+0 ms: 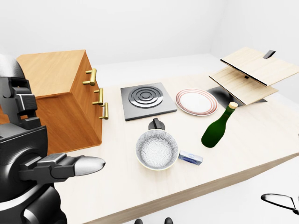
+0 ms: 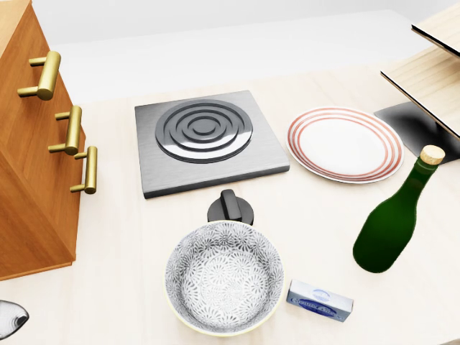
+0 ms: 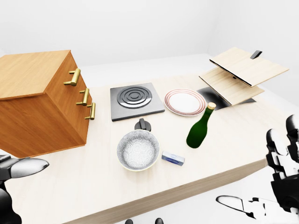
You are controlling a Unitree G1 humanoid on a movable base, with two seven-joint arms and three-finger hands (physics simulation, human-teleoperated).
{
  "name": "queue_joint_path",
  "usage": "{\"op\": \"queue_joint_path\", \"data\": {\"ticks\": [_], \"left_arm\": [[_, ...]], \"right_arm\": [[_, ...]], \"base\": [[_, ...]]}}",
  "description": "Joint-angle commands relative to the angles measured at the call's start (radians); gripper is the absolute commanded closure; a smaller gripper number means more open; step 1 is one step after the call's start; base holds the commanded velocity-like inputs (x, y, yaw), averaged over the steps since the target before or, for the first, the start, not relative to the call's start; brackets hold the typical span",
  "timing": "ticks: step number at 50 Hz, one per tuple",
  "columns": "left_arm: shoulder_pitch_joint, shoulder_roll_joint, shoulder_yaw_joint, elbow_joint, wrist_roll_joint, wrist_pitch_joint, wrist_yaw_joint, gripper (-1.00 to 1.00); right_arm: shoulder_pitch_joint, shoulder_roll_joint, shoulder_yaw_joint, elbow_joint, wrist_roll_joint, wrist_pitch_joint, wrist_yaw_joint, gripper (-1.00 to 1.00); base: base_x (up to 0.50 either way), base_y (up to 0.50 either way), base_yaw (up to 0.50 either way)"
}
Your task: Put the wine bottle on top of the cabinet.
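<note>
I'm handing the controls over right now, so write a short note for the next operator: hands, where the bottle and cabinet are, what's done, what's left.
Left hand: low at the left-eye view's left, over the table's near edge, fingers extended, holding nothing.
Right hand: at the right-eye view's right edge, off the table, empty; open or shut unclear.
Bottle: upright, corked, on the table at the head view's right, below the plate, untouched.
Cabinet: on the table's left end, top bare.
Done: nothing.
Left: reach, grasp the bottle, carry it across, stand it on the cabinet.
</note>
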Motion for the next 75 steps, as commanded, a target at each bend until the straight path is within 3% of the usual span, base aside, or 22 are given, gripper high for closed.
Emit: {"op": "queue_joint_path", "data": {"ticks": [1, 4, 10, 26, 44, 50, 68, 75], "left_arm": [[0.007, -0.004, 0.005, 0.007, 0.003, 0.000, -0.011, -1.00], [0.003, -0.003, 0.004, 0.021, 0.007, 0.000, -0.012, -1.00], [0.012, -0.008, -0.007, 0.015, 0.014, 0.000, -0.012, -1.00], [0.012, -0.011, -0.010, 0.021, 0.021, 0.000, -0.016, -1.00], [0.005, -0.010, -0.024, 0.016, 0.028, 0.000, -0.009, -1.00], [0.015, -0.015, -0.029, 0.018, 0.035, 0.000, -0.015, -1.00], [0.021, -0.020, -0.028, 0.020, 0.041, 0.000, -0.023, -1.00], [0.023, -0.020, -0.025, 0.021, 0.041, 0.000, -0.027, -1.00]], "right_arm": [[-0.211, 0.042, -0.051, -0.001, 0.025, 0.000, 0.033, -1.00], [-0.250, 0.111, -0.057, -0.001, -0.017, 0.000, 0.092, -1.00], [-0.282, 0.138, -0.086, -0.001, -0.020, 0.000, 0.124, -1.00], [-0.377, 0.323, -0.125, -0.001, -0.158, 0.000, 0.307, -1.00], [-0.379, 0.473, -0.209, -0.001, -0.210, 0.000, 0.467, -1.00], [-0.395, 0.487, -0.231, -0.001, -0.214, 0.000, 0.489, -1.00], [-0.586, 0.638, -0.304, -0.001, -0.391, 0.000, 0.691, -1.00], [-0.604, 0.679, -0.283, 0.059, -0.444, 0.000, 0.736, -1.00]], "base": [[0.00, 0.00, 0.00], [0.00, 0.00, 0.00], [0.00, 0.00, 0.00], [0.00, 0.00, 0.00], [0.00, 0.00, 0.00], [0.00, 0.00, 0.00], [0.00, 0.00, 0.00], [0.00, 0.00, 0.00]]}}
